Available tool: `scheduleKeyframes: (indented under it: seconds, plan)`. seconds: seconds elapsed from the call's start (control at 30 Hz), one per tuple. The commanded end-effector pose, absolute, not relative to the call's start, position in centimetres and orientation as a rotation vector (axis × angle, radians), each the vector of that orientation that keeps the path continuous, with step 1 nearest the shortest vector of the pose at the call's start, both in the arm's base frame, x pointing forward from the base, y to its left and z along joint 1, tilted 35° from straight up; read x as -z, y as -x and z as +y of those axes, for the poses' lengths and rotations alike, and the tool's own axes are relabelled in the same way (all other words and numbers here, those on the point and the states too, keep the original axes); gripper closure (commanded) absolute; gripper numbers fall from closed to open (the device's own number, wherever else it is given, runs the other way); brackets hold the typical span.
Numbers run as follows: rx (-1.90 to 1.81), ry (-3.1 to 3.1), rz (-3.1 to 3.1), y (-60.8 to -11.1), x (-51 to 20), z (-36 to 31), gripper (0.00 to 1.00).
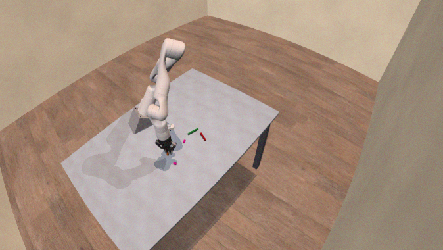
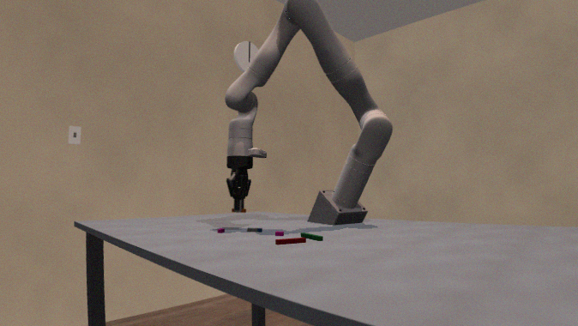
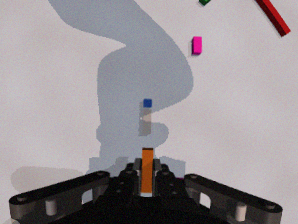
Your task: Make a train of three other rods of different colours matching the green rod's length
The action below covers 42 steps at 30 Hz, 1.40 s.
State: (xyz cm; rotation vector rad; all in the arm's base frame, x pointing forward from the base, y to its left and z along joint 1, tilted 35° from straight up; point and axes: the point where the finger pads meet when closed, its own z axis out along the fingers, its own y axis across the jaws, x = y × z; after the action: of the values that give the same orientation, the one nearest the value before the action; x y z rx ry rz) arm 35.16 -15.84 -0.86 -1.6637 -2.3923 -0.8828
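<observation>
Above the table (image 1: 230, 108), gripper (image 3: 147, 192) clamps orange rod (image 3: 147, 171) (held aloft)

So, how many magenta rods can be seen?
2: one magenta rod lies near the green rod, the other magenta rod by the arm's shadow. None seems hidden.

Around me stands a room with plain beige walls (image 1: 59, 43) and a floor of brown wooden planks (image 1: 312, 108). My grey table (image 1: 131, 197) rests on dark legs (image 1: 261, 148). On the far wall, in the exterior view, I see a small white wall plate (image 2: 75, 135).
</observation>
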Motion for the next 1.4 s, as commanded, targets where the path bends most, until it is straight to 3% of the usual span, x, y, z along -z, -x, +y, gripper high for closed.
scheduleKeyframes:
  seconds: [0.0,1.37]
  plan:
    - [0.886,1.652,-2.377,-35.1,2.2,-14.8,0.95]
    - [0.886,1.652,-2.377,-35.7,4.2,-13.4,0.95]
